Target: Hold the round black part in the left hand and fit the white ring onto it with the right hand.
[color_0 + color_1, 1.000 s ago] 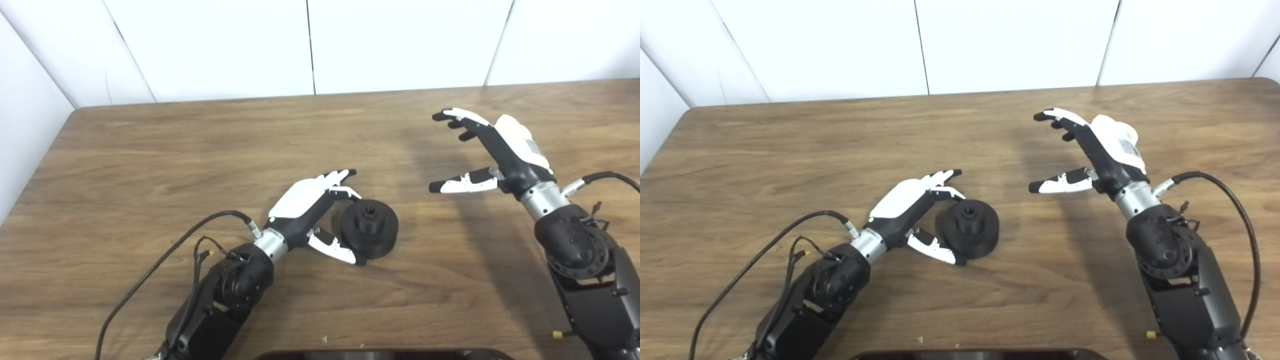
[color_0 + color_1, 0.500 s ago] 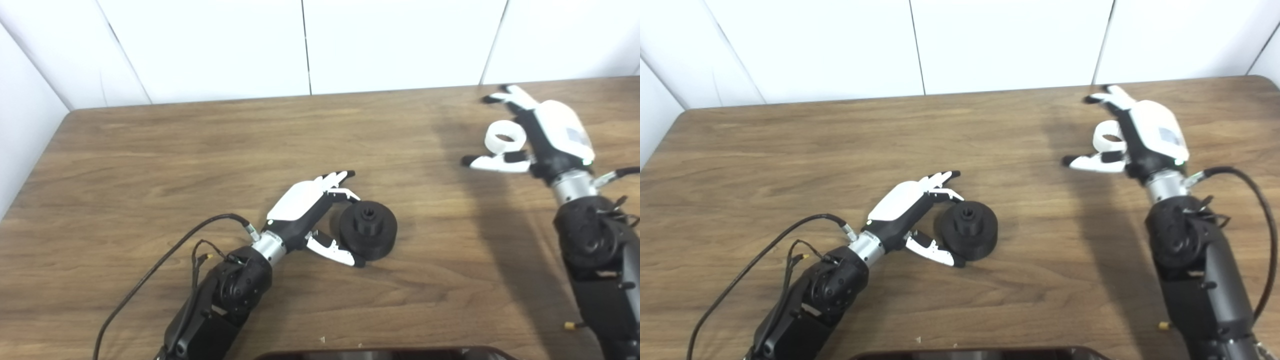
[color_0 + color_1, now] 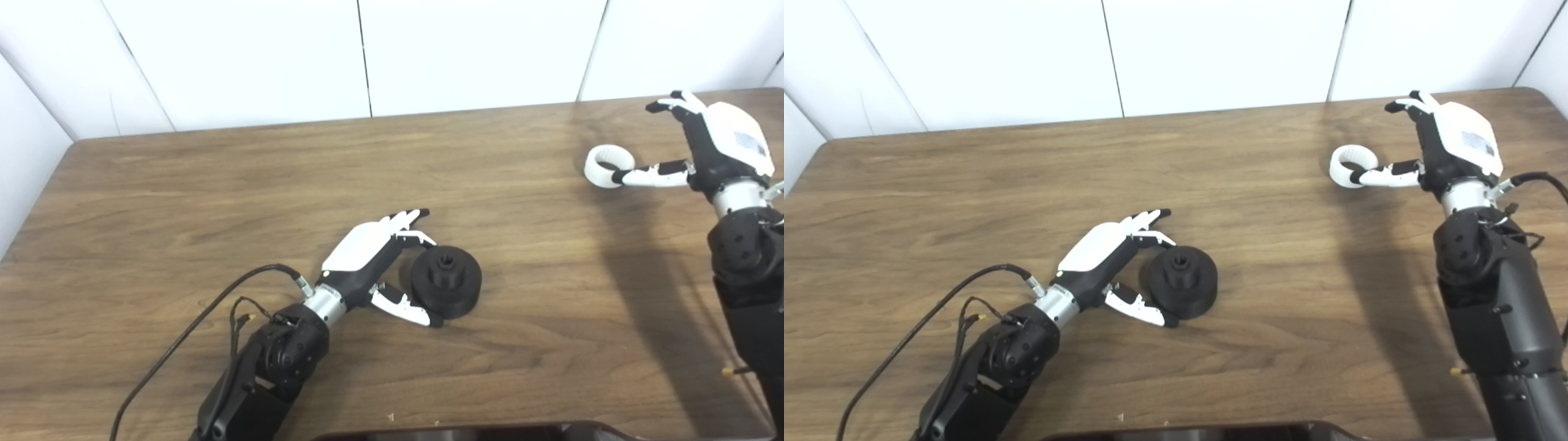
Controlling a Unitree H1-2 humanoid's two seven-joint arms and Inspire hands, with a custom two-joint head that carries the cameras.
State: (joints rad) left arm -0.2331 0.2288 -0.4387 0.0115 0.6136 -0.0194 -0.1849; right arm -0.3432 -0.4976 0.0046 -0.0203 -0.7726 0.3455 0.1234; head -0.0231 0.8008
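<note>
**Left hand cups the black part; white ring sits at the right thumb tip**

Left eye view: the round black part (image 3: 446,281) rests flat on the wooden table (image 3: 184,202), close to the middle, its small raised hub facing up. The left hand (image 3: 376,257) comes at it from about 8 o'clock. Its fingers curve around the part's far edge and its thumb lies along the near edge, so the hand is spread around the part in a loose cup; I cannot tell whether it actually grips. Over at 2 o'clock from the part, well apart from it, the white ring (image 3: 606,165) lies near the table's far right corner. The right hand (image 3: 713,150) is spread wide, fingers raised toward the wall, thumb stretched toward 9 o'clock with its tip at the ring. Whether the ring is held or only touched, I cannot tell.

Right eye view: the same layout shows. The black part (image 3: 1181,282) sits between the left hand's (image 3: 1108,254) fingers and thumb. The ring (image 3: 1352,166) lies flat at the thumb tip of the right hand (image 3: 1448,150), whose fingers stay apart from the thumb. A dark edge (image 3: 1182,432) shows along the bottom of the picture.
</note>
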